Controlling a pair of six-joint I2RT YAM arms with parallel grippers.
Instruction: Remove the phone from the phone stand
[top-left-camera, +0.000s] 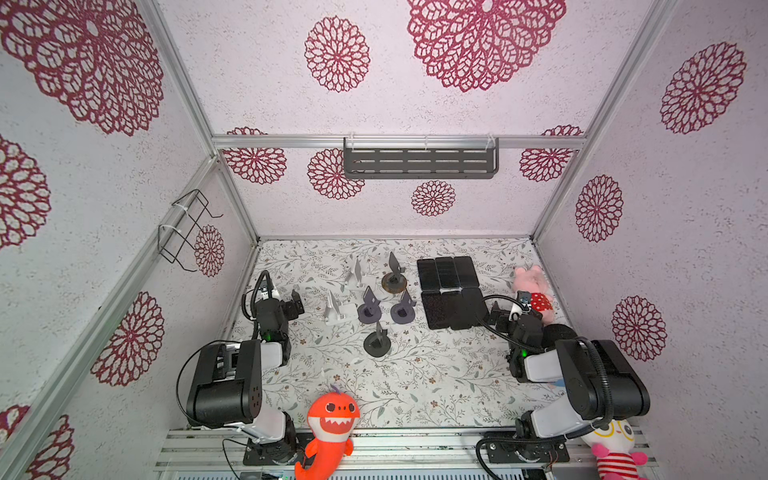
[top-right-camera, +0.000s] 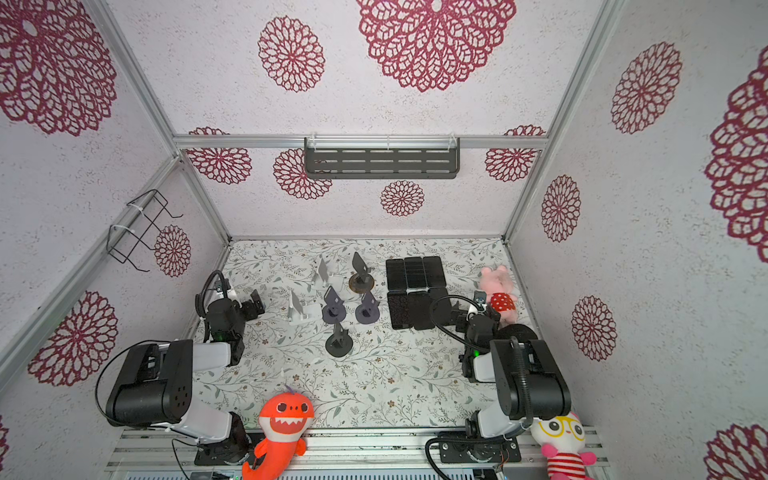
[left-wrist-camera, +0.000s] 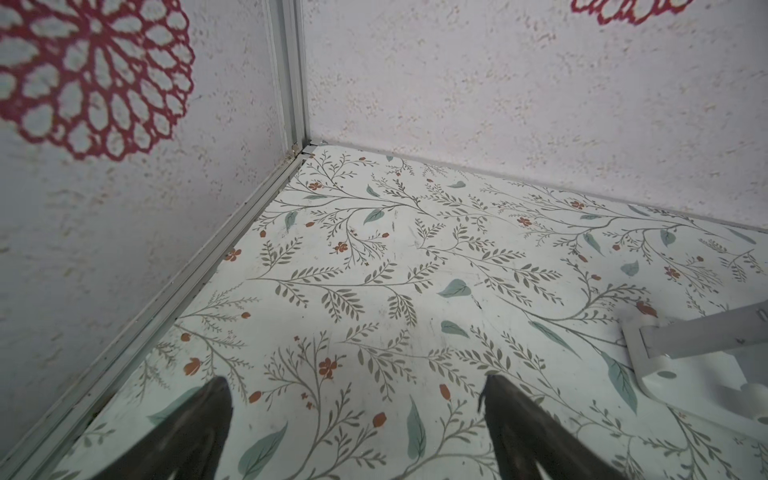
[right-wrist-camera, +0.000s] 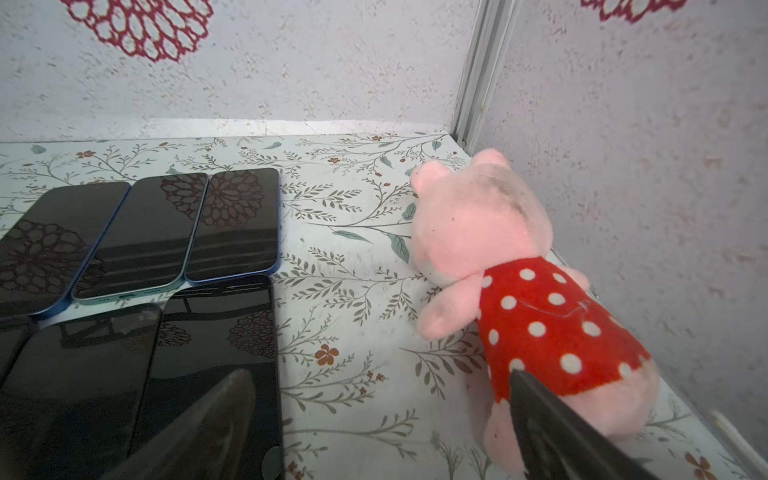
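Several phone stands stand mid-table in both top views: white ones (top-left-camera: 336, 309) (top-left-camera: 356, 272) and dark ones (top-left-camera: 377, 341) (top-left-camera: 394, 276) (top-right-camera: 333, 309). None carries a phone that I can see. Several black phones (top-left-camera: 446, 272) (top-right-camera: 415, 272) lie flat in two rows at the right, screens up (right-wrist-camera: 232, 224). My left gripper (top-left-camera: 297, 305) (top-right-camera: 255, 305) (left-wrist-camera: 355, 379) is open over bare table left of the stands; the base of a white stand (left-wrist-camera: 698, 357) shows beside it. My right gripper (top-left-camera: 505, 313) (top-right-camera: 465, 311) (right-wrist-camera: 380, 372) is open, one finger over the nearest phone (right-wrist-camera: 216, 353), the other over a pink plush pig (right-wrist-camera: 478, 232).
The pink pig (top-left-camera: 532, 282) lies against the right wall. An orange shark plush (top-left-camera: 330, 419) and a white plush (top-left-camera: 615, 440) sit at the front edge. A grey shelf (top-left-camera: 419, 162) hangs on the back wall, a wire rack (top-left-camera: 187, 228) on the left wall.
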